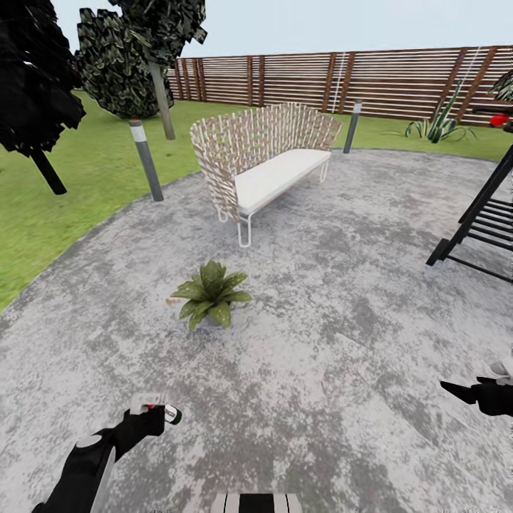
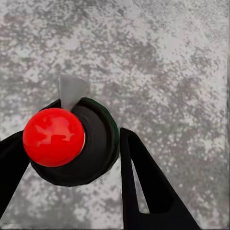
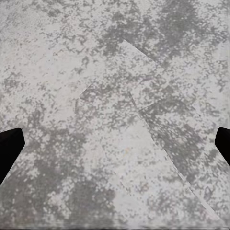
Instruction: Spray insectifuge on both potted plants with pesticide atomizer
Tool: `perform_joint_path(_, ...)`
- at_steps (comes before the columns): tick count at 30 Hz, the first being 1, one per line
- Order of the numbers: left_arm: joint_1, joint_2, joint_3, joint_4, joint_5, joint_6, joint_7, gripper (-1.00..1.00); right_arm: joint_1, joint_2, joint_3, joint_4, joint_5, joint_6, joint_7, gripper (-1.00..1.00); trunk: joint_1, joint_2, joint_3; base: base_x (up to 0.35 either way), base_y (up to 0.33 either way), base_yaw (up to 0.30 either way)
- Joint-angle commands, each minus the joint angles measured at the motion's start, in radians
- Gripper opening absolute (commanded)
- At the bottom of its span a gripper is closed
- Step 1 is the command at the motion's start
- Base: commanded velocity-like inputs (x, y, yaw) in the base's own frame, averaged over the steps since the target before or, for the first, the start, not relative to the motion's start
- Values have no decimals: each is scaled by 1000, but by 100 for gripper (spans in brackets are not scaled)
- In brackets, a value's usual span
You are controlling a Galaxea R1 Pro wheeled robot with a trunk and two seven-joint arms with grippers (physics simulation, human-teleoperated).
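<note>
left gripper [image 1: 153,410], lower left of frame: closed around the pesticide atomizer [image 1: 162,409], red cap toward the wrist camera, held ready to spray | right gripper [image 1: 476,393], lower right edge: fingers spread wide, nothing held | potted plant [image 1: 211,293], centre, on grey paving [image 1: 342,342]: judged next to be sprayed | wicker bench [image 1: 263,160], upper centre, beyond

Along our right hand [image 3: 115,146] we look straight down on mottled grey paving [image 3: 115,72], blotched light and dark. Faint straight seams cross it at angles, outlining a long slanted slab. Our two black fingertips [image 3: 8,146] sit at opposite edges, spread wide apart, with bare paving between them.
</note>
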Motion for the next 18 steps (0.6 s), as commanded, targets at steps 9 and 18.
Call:
perform_joint_path(9,3,-2,3,-7,-10,18,-9,-100,-1,2,3,-1,7,9,8,100,-1,0,13,-319,-36,0)
perform_joint_path(18,3,-3,3,-6,-10,17,-8,-100,-1,4,4,-1,7,8,8,100,-1,0,27,-246,-213,65)
